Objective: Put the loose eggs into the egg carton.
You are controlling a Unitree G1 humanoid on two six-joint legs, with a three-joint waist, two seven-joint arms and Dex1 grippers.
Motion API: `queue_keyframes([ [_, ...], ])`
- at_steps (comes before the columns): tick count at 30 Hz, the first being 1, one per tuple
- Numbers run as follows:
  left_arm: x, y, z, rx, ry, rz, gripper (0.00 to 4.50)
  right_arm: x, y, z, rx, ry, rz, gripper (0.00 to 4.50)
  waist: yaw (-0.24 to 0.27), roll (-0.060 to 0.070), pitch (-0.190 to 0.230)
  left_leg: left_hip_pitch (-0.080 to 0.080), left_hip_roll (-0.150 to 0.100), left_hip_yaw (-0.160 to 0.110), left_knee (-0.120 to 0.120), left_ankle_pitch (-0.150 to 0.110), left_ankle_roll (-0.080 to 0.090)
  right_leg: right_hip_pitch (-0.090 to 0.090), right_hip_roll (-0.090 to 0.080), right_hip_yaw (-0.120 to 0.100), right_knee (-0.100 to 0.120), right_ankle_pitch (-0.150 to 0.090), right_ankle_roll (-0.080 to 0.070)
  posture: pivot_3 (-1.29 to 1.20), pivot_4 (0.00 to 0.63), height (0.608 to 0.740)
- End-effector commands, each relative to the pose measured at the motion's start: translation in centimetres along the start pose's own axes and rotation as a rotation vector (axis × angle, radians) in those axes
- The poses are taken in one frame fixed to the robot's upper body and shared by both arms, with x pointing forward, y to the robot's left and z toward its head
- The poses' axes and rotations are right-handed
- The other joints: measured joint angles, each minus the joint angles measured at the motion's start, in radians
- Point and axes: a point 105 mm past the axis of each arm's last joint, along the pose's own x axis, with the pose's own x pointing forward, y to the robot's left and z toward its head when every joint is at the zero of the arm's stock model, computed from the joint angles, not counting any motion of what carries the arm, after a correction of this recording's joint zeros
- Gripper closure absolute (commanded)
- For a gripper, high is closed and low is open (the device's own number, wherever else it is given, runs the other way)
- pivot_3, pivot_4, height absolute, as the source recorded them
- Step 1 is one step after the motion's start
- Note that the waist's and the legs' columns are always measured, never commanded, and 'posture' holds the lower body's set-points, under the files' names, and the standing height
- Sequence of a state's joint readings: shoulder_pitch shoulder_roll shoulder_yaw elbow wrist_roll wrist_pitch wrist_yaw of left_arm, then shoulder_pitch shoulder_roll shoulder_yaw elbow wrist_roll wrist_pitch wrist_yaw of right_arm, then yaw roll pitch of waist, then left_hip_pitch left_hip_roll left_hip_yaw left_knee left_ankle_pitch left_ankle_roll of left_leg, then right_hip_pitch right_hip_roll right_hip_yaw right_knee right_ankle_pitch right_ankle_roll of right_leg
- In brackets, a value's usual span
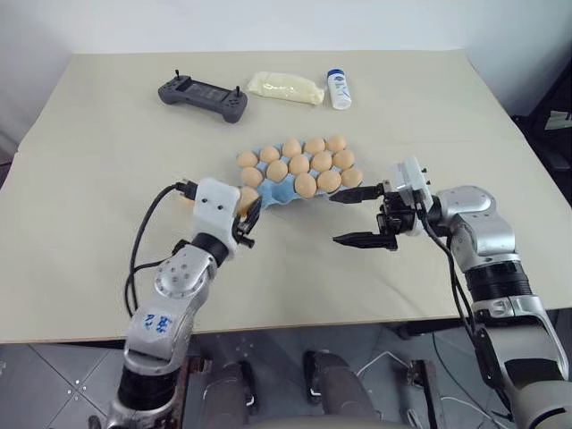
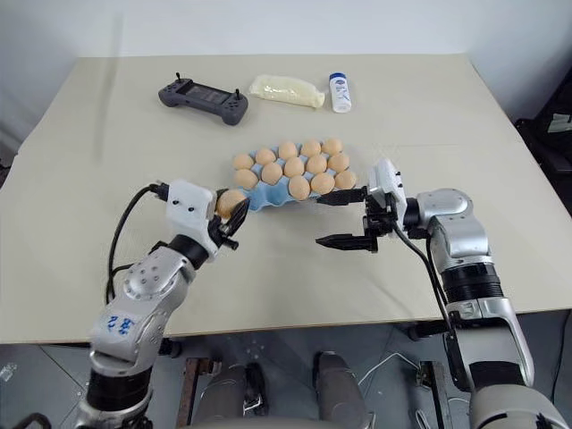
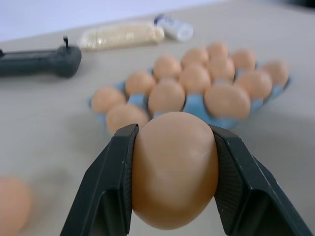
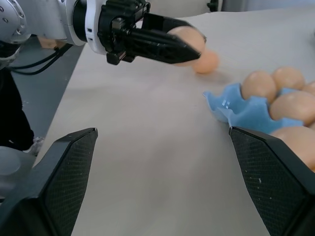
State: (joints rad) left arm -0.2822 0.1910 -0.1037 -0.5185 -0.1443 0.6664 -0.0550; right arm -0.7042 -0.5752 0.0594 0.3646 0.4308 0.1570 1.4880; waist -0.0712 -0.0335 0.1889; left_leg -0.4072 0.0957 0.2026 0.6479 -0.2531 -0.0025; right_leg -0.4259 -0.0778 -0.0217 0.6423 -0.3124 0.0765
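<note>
On the beige tabletop (image 1: 107,161), the light blue moulded egg carton (image 1: 279,191) sits centre, most wells filled with smooth tan-orange eggs. Left hand (image 3: 173,184) is clamped on one tan-orange oval egg (image 3: 174,169), both black fingers (image 3: 106,187) pressed on its sides, held above the tabletop just off the carton's near-left corner. Carton lies ahead and slightly right of that hand; the egg's long axis looks roughly upright between the fingers, which suits a cup well. Which near-left well is free cannot be told from these views. Right hand (image 1: 362,216) stands with fingers wide apart, holding nothing, pointing across toward the carton's right end, just beside its edge. One more loose egg (image 4: 205,61) rests on the tabletop to the left of the left hand, so left is the nearer arm for it. Judgement: coming move is a short carry forward-right over the scalloped edge, then lower into an open cup; risk is knocking seated eggs.
</note>
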Motion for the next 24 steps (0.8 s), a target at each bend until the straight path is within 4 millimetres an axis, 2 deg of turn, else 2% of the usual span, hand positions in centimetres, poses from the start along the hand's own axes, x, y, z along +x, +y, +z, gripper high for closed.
queue_keyframes([
  [1, 1.3, -0.6, 0.8, 0.012, -0.058, -0.027, 2.76, -0.8, 0.1, 1.1, -0.043, -0.021, -0.029, 0.0, 0.003, 0.0, 0.0, 0.0, 0.0, 0.0, 0.0, 0.0, 0.0, 0.0, 0.0, 0.0, 0.0, 0.0, 0.0, 0.0, 0.15, 0.74],
  [5, 3.0, -0.3, 0.2, 0.029, -0.057, -0.014, 2.76, -1.1, 0.3, 1.2, -0.042, -0.023, -0.05, 0.0, 0.008, 0.0, 0.0, 0.0, -0.002, 0.0, 0.0, 0.001, 0.0, 0.0, 0.001, 0.0, 0.001, 0.0, 0.0, 0.0, 0.15, 0.74],
  [11, 5.5, -1.4, -0.2, 0.031, -0.076, -0.073, 2.76, -1.4, 0.5, 1.1, -0.038, -0.017, -0.073, 0.0, 0.019, 0.0, 0.0, 0.0, -0.002, 0.0, 0.001, 0.001, 0.002, -0.001, 0.0, -0.001, 0.001, 0.0, 0.001, 0.0, 0.15, 0.74],
  [19, 6.5, -2.1, -0.4, 0.03, -0.1, -0.099, 2.76, -1.6, 0.7, 1.0, -0.033, -0.009, -0.095, 0.0, 0.022, 0.0, 0.0, -0.001, -0.003, 0.0, 0.001, 0.0, 0.002, -0.001, 0.0, -0.002, 0.0, 0.001, 0.001, 0.0, 0.15, 0.74],
  [21, 6.6, -2.1, -0.3, 0.033, -0.107, -0.104, 2.05, -1.6, 0.7, 1.0, -0.031, -0.009, -0.097, 0.0, 0.021, 0.0, 0.0, -0.001, -0.003, 0.0, 0.001, 0.0, 0.002, -0.001, 0.0, -0.003, 0.001, 0.001, 0.001, 0.0, 0.15, 0.74],
  [22, 6.7, -2.1, -0.3, 0.041, -0.109, -0.104, 1.89, -1.6, 0.7, 1.0, -0.031, -0.008, -0.098, 0.0, 0.021, 0.0, 0.0, -0.001, -0.003, 0.0, 0.001, 0.0, 0.002, -0.001, 0.0, -0.003, 0.001, 0.001, 0.001, 0.0, 0.15, 0.74],
  [23, 6.8, -2.0, -0.3, 0.044, -0.109, -0.099, 1.55, -1.6, 0.7, 1.0, -0.03, -0.009, -0.098, 0.0, 0.021, 0.0, 0.0, -0.001, -0.003, 0.0, 0.001, 0.0, 0.002, -0.001, 0.0, -0.003, 0.001, 0.001, 0.001, 0.0, 0.15, 0.74],
  [24, 6.8, -2.0, -0.3, 0.048, -0.11, -0.101, 1.55, -1.6, 0.7, 1.0, -0.029, -0.009, -0.099, 0.0, 0.021, 0.0, 0.0, -0.001, -0.003, 0.0, 0.001, 0.0, 0.002, -0.001, 0.0, -0.003, 0.001, 0.001, 0.001, 0.0, 0.15, 0.74],
])
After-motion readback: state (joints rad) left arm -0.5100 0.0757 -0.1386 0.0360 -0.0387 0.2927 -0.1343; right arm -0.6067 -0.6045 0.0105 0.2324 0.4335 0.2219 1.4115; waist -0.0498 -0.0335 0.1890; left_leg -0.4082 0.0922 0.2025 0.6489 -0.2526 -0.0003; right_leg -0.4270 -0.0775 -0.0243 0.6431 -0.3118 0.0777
